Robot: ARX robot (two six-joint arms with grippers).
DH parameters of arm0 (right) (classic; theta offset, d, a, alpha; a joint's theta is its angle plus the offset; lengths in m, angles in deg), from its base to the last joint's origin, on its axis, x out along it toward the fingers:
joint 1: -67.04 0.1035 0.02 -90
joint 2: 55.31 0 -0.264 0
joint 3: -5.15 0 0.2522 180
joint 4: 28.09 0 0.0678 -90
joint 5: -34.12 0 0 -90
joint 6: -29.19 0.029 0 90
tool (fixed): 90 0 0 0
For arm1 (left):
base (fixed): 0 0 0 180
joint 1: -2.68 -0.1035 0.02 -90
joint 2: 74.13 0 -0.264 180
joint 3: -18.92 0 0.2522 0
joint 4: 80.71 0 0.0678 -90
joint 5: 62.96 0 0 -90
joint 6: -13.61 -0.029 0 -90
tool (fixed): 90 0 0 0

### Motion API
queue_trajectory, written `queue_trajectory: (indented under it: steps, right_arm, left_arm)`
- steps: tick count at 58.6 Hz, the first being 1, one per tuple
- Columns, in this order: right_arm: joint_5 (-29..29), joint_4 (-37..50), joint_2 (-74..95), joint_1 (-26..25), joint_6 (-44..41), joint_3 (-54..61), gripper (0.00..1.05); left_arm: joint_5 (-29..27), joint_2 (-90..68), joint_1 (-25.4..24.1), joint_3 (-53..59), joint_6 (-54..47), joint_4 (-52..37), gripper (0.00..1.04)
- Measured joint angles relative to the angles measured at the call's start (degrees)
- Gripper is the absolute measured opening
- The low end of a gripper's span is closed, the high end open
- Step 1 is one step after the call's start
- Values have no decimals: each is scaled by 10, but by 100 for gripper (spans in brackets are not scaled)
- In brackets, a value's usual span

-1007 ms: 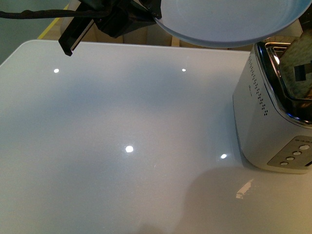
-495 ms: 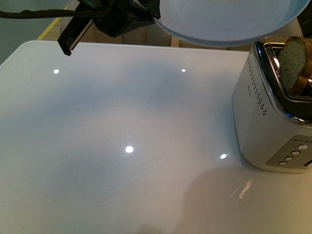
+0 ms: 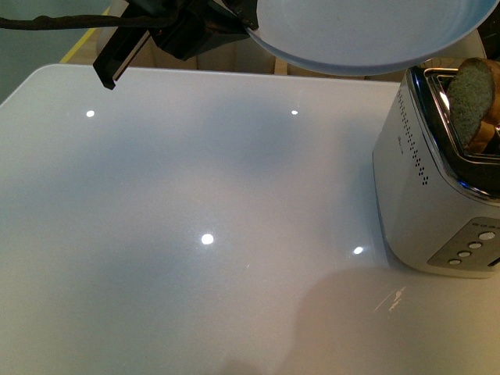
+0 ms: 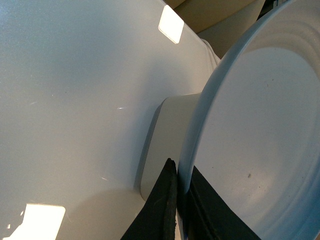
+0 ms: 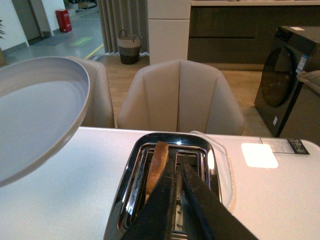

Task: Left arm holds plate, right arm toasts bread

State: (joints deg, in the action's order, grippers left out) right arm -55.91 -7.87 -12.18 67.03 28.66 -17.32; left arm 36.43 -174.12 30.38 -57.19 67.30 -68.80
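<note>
The marks printed beside the round buttons (image 3: 473,247) on the toaster (image 3: 422,195) are too small to be read, and a dark label (image 5: 295,145) seen beyond the toaster in the right wrist view is equally illegible. The pale blue-grey plate (image 3: 367,35) is held in the air above the desk (image 3: 195,203), close beside the toaster's top and slightly higher. Its rim is pinched between the left fingers (image 4: 162,210), which are closed tight on it, one on each face. The bread (image 3: 467,98) is stood on end in one slot of the toaster, its rounded top raised above the chrome rim. The right fingers (image 5: 162,200) are seen over the toaster's slots, drawn almost together with only a sliver of gap. Nothing is gripped between them, and the bread is seen just beside one of them.
</note>
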Motion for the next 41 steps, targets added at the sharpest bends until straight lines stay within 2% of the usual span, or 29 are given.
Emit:
queue_trajectory:
  steps: [33, 41]
  right_arm:
    - [0, -98, -163, 0, 1, 65, 2]
    - [0, -91, -179, 0, 2, 77, 2]
  left_arm:
    - [0, 0, 0, 0, 0, 0, 3]
    - [0, 0, 0, 0, 0, 0, 3]
